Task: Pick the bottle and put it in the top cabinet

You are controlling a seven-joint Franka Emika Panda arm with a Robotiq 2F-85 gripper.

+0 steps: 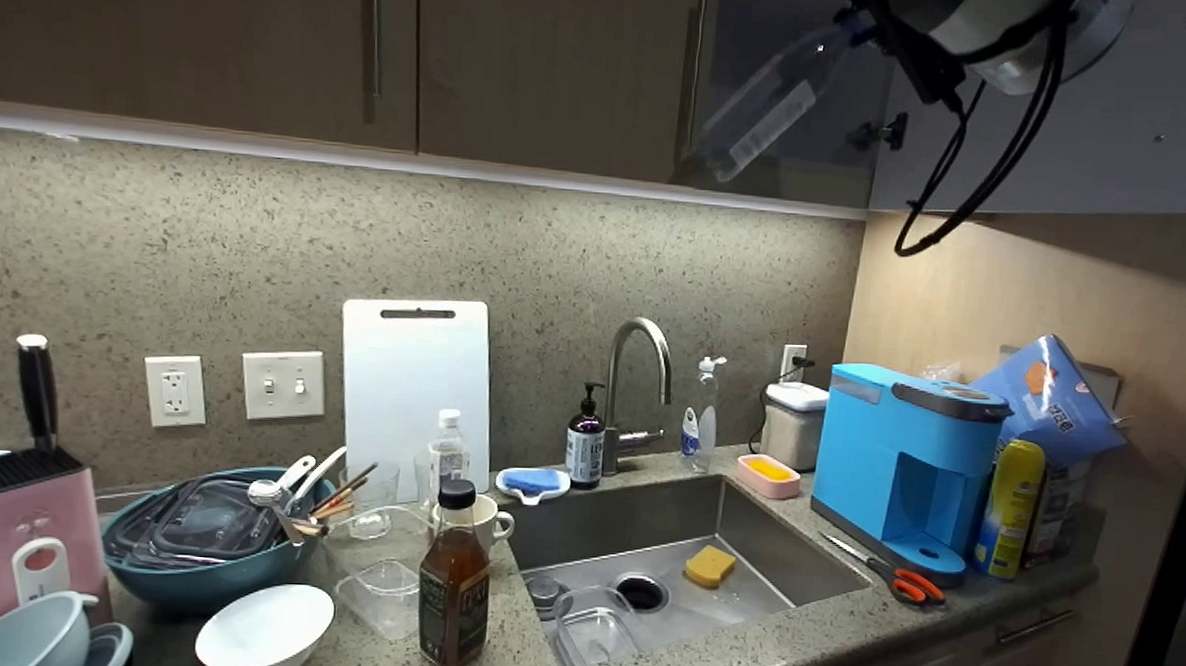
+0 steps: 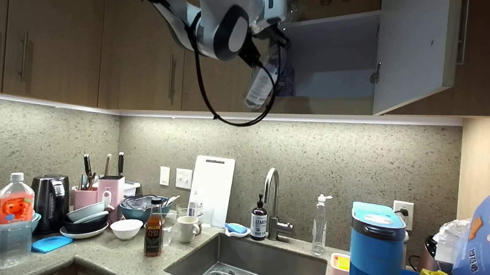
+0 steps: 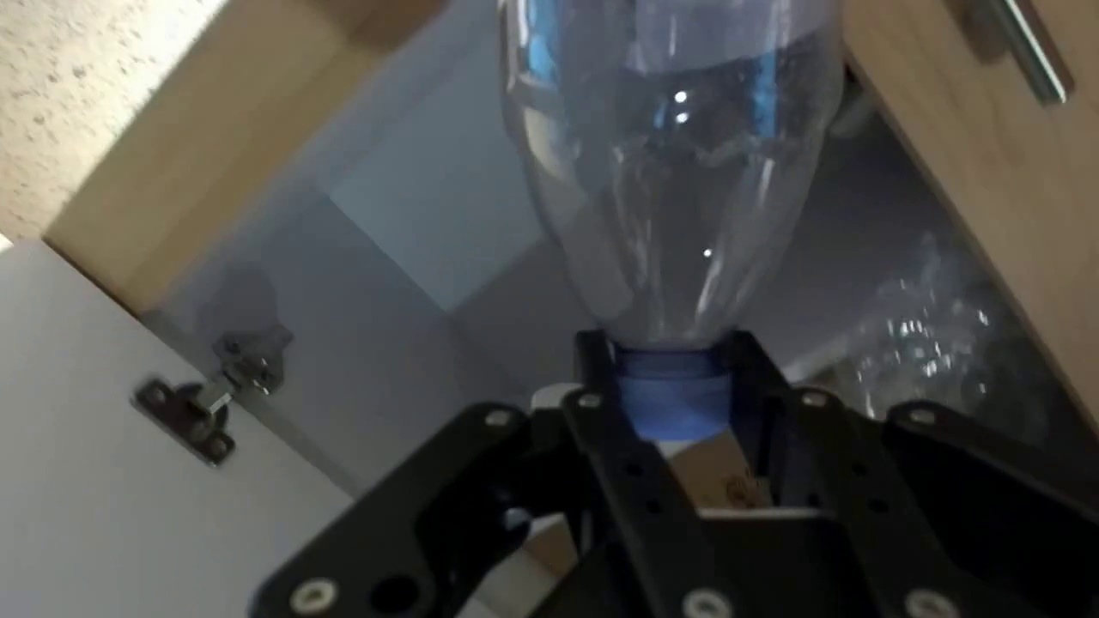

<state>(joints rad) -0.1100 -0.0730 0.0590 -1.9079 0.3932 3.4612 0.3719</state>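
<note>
The black two-fingered pincer (image 3: 674,378) has the slim, clear plastic, blue-capped bottle (image 1: 767,120) gripped by its top, and it hangs there at a tilt, cap high, in front of the open, pale-grey-doored wall cabinet (image 2: 336,52)! Down below that cabinet sits the rectangular stainless-steel sink (image 2: 272,256), set into the speckled stone surface (image 2: 123,260).

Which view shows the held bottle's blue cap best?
Wrist view: the blue cap shows large in the gripper. Both exterior views show the tilted bottle, but at most a small bit of its cap.
</note>
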